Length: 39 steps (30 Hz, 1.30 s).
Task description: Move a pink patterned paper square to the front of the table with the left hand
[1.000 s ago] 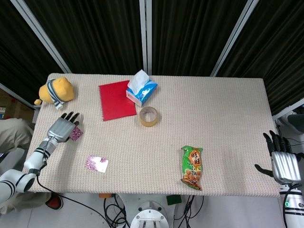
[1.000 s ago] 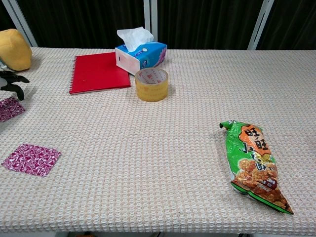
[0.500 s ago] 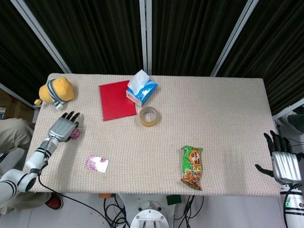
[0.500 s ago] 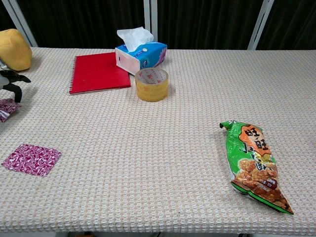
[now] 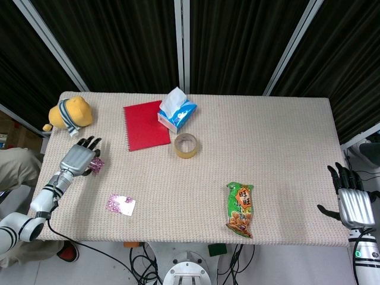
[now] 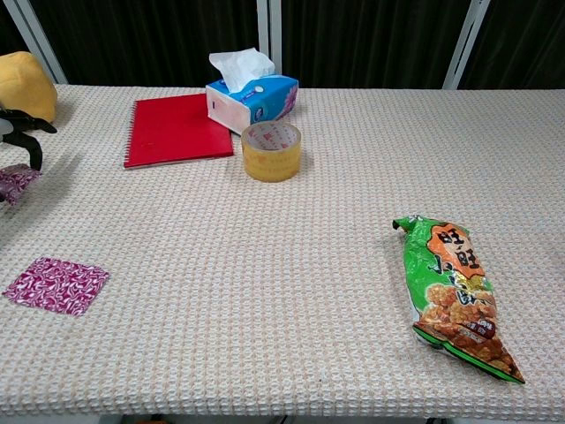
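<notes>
My left hand [image 5: 79, 159] is at the table's left edge and pinches a pink patterned paper square [image 5: 97, 164] by its edge. In the chest view the hand's dark fingers [image 6: 19, 141] show at the far left, and the square [image 6: 16, 182] hangs bent below them, a little above the cloth. A second pink patterned square [image 5: 120, 205] lies flat near the front left, also seen in the chest view [image 6: 56, 285]. My right hand [image 5: 354, 200] hangs off the table's right front corner with its fingers spread and nothing in it.
A yellow plush toy [image 5: 69, 114] sits at the back left. A red notebook [image 5: 144, 126], a blue tissue box [image 5: 176, 111] and a tape roll [image 5: 186, 145] stand at the back middle. A green snack bag [image 5: 240, 209] lies front right.
The square lay flat under my left fingers a second ago. Now it is bent and lifted off the cloth, and the hand has risen slightly. The right hand stayed put.
</notes>
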### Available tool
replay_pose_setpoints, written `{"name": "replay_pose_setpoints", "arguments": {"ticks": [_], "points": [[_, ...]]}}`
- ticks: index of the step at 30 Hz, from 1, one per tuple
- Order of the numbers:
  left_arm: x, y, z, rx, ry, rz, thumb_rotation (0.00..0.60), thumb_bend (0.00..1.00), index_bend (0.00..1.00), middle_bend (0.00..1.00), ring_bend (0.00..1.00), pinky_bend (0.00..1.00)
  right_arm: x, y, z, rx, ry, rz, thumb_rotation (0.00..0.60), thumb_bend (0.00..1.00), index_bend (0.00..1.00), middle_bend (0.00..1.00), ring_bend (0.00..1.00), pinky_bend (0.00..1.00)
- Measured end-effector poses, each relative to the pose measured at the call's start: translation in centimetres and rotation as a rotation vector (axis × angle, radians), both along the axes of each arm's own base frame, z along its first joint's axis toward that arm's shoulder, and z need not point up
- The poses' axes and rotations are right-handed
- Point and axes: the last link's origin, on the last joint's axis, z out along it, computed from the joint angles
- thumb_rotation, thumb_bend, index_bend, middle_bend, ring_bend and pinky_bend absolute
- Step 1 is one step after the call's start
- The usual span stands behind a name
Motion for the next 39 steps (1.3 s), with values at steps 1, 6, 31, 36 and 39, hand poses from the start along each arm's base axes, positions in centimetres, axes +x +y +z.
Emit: {"name": "replay_pose_setpoints", "arguments": {"ticks": [1, 6, 31, 36, 39], "points": [[0.1, -0.1, 0.1, -0.001, -0.005, 0.002, 0.6, 0.23, 0.45, 0.05, 0.0, 0.15, 0.0, -0.1, 0.0, 0.0, -0.001, 0.0, 0.6, 0.22, 0.0, 0.0, 0.0, 0.0], [1.2, -1.4, 0.2, -0.019, -0.034, 0.027, 0.6, 0.23, 0.46, 0.05, 0.0, 0.15, -0.1, -0.5, 0.0, 0.002, -0.01, 0.0, 0.6, 0.22, 0.0, 0.0, 0.0, 0.0], [8.7, -13.6, -2.5, -0.01, 0.155, 0.171, 0.6, 0.24, 0.48, 0.07, 0.0, 0.15, -2.3, -2.7, 0.1, 0.054, -0.096, 0.017, 0.6, 0.23, 0.0, 0.0, 0.0, 0.0], [10.2, -15.1, -4.1, -0.043, 0.146, 0.251, 0.6, 0.24, 0.48, 0.07, 0.0, 0.15, -2.5, -2.5, 0.1, 0.056, -0.103, 0.021, 0.6, 0.23, 0.0, 0.0, 0.0, 0.0], [11.1, -15.1, -4.7, -0.045, 0.131, 0.246, 0.6, 0.24, 0.48, 0.07, 0.0, 0.15, -2.4, -2.4, 0.1, 0.056, -0.102, 0.027, 0.6, 0.23, 0.0, 0.0, 0.0, 0.0]]}}
